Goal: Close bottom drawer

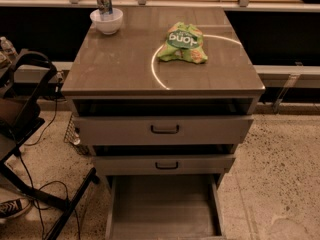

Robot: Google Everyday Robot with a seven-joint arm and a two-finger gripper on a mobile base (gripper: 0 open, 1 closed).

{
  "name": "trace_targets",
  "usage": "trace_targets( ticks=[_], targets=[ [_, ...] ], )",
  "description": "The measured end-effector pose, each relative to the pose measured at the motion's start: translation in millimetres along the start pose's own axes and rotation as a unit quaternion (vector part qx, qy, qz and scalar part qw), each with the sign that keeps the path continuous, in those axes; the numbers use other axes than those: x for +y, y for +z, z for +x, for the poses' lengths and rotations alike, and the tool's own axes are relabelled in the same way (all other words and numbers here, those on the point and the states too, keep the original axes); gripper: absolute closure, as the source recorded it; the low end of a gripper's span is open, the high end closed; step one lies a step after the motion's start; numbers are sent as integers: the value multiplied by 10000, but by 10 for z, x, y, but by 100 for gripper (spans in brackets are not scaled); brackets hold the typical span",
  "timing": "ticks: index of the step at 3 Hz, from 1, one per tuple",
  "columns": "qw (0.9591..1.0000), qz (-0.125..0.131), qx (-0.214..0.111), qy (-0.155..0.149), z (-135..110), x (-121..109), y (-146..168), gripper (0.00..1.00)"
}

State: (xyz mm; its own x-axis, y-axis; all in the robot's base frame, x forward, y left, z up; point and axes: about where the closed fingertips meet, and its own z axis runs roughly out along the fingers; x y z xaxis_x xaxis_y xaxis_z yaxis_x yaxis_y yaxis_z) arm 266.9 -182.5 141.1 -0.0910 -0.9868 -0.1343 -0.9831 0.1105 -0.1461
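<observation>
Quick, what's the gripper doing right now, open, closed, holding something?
Gripper: out of the camera's view, so its state cannot be told.
The bottom drawer stands pulled out, with nothing touching it.

Dim, warm light – glare arc on cabinet top [125, 59]; black shadow behind

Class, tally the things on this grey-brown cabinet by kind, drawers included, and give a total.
Grey-brown drawers: 3 (top drawer, middle drawer, bottom drawer)
White round bowl: 1
Silver can: 1
Green snack bag: 1
Robot gripper: 0, out of view
Total: 6
</observation>
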Motion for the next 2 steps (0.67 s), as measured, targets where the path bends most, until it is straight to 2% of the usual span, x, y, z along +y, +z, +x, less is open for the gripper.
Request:
trace_targets(
  ticks=[1, 2],
  targets=[
    [9996, 78, -257, -129, -113, -131, 148, 100],
    [9977, 177, -488, -430, -411, -375, 261, 100]
  ],
)
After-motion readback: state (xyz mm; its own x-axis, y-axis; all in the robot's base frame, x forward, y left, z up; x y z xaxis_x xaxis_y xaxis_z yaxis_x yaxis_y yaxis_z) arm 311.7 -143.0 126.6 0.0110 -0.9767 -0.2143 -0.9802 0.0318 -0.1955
